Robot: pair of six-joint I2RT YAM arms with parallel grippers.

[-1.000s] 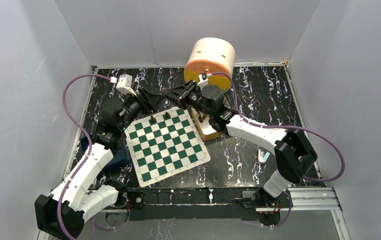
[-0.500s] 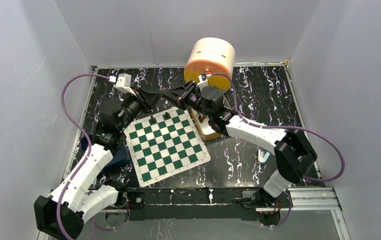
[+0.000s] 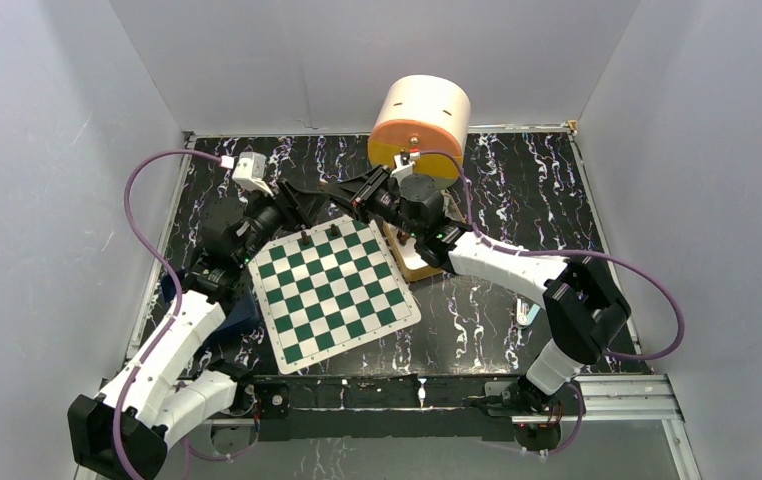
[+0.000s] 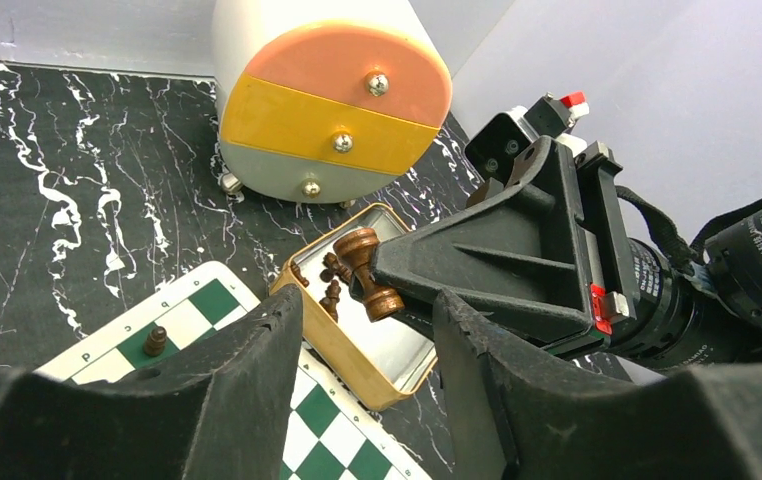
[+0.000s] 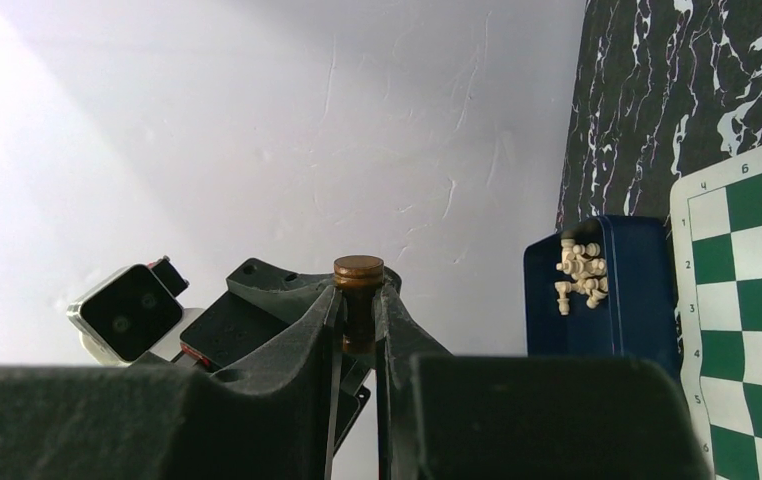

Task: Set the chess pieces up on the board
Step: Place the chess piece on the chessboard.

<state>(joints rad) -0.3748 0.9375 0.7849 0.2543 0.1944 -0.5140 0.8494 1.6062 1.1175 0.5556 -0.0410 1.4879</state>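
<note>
Right gripper [image 5: 359, 300] is pinched on a brown chess piece [image 4: 367, 272], held sideways in the air by the far edge of the board [image 3: 332, 290]. Left gripper [image 4: 367, 330] faces it with jaws apart and empty. Looks like a handover: left should close square on the narrow stem before right lets go. The piece is glossy and rounded with a flat disc base, so it's likely slippery. The board is a flat checkered mat. The tin tray [image 4: 342, 352] is shiny inside.

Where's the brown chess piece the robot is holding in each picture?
Top external: at the tip of the right gripper, too small to see.
Left wrist: brown piece, centre, in that gripper.
Right wrist: brown piece, lower middle, between fingers.
Shared landmark: the board.
</note>
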